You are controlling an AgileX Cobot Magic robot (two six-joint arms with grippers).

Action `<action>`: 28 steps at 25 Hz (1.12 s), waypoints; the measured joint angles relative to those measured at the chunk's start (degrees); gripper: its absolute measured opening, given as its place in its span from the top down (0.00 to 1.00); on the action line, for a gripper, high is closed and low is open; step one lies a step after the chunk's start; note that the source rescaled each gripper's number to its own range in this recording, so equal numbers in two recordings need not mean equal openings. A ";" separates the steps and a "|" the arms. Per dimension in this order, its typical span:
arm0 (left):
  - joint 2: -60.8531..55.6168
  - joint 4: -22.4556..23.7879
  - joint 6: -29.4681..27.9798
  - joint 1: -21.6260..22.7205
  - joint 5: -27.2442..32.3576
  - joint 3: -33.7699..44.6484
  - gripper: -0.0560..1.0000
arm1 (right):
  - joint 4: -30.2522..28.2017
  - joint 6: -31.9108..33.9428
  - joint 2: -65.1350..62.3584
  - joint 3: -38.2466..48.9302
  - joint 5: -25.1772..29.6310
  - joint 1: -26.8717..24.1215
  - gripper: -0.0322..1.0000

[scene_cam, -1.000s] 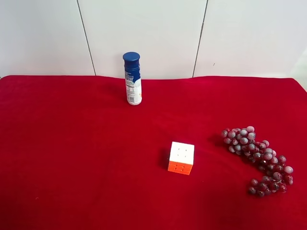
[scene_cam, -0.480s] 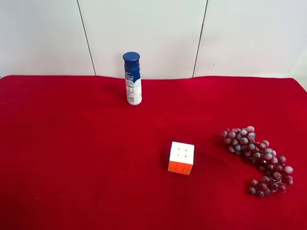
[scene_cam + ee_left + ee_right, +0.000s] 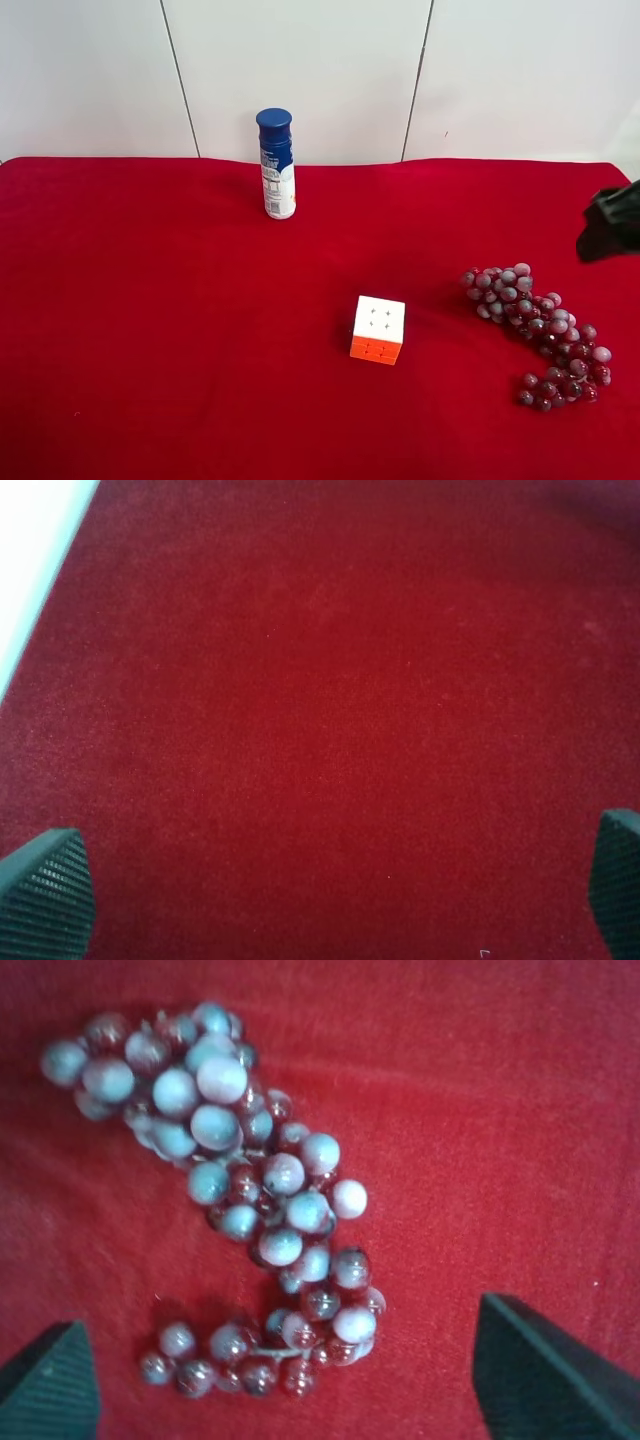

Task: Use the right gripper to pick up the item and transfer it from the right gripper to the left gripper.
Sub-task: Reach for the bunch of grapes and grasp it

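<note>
The grape bunch (image 3: 540, 330) lies on the red cloth at the exterior high view's right, long and curved, with frosty grey-purple and dark-red berries. My right gripper (image 3: 608, 228) comes in at that view's right edge, above and beyond the bunch, not touching it. In the right wrist view the grapes (image 3: 250, 1180) fill the middle. The right gripper (image 3: 285, 1365) is open and empty, with its fingertips (image 3: 530, 1360) wide apart on either side of the bunch's thin end. My left gripper (image 3: 330, 880) is open and empty over bare red cloth. It is out of the exterior high view.
A white-and-orange puzzle cube (image 3: 379, 328) sits left of the grapes near the middle. A blue-capped white bottle (image 3: 277, 165) stands upright at the back by the white wall. A white strip (image 3: 30, 560) borders the cloth in the left wrist view.
My right gripper has come into the exterior high view at its right edge; it was out of that view before. The grapes, cube and bottle have not moved.
</note>
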 joint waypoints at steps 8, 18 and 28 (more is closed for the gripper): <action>0.00 0.00 0.00 0.00 0.00 0.00 0.00 | 0.79 -10.98 10.01 0.00 -4.51 0.00 0.36; 0.00 0.00 0.00 0.00 0.00 0.00 0.00 | 4.81 -17.91 17.54 0.00 -6.55 0.00 0.03; 0.00 0.00 0.00 0.00 -0.05 0.00 0.00 | 3.78 -17.73 24.21 0.00 -9.51 0.00 0.00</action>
